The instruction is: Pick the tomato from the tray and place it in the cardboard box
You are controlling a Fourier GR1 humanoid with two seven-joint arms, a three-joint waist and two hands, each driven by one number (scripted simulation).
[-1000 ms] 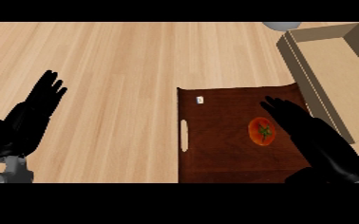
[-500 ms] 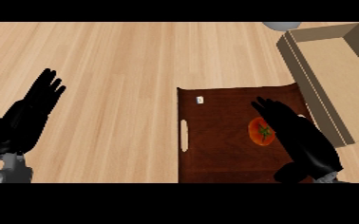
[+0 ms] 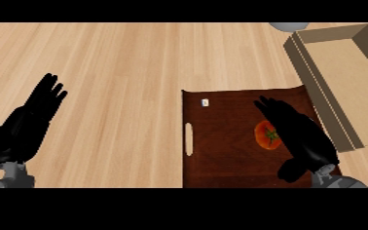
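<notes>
At the lower left of the frame, the left hand (image 3: 30,124) is resting over the wooden counter (image 3: 122,63), fingers straight and close together, pointing up the frame, holding nothing and touching nothing.

Right of centre, a dark brown tray (image 3: 223,163) is lying on the counter, with a pale slot handle (image 3: 189,139) along its left side and a small white mark (image 3: 205,102) near its upper left corner. The tomato (image 3: 265,135) is sitting on the tray's right half, red with a green stalk spot.

The right hand (image 3: 305,143) is coming in from the lower right, open, its fingers (image 3: 271,106) stretched out straight and the thumb hanging low. It is covering the tomato's right edge; whether it is touching the fruit cannot be told.

The cardboard box (image 3: 325,35) is standing open at the upper right, just beside the tray's right edge. A grey rounded object (image 3: 287,27) is showing at the top edge beside the box.
</notes>
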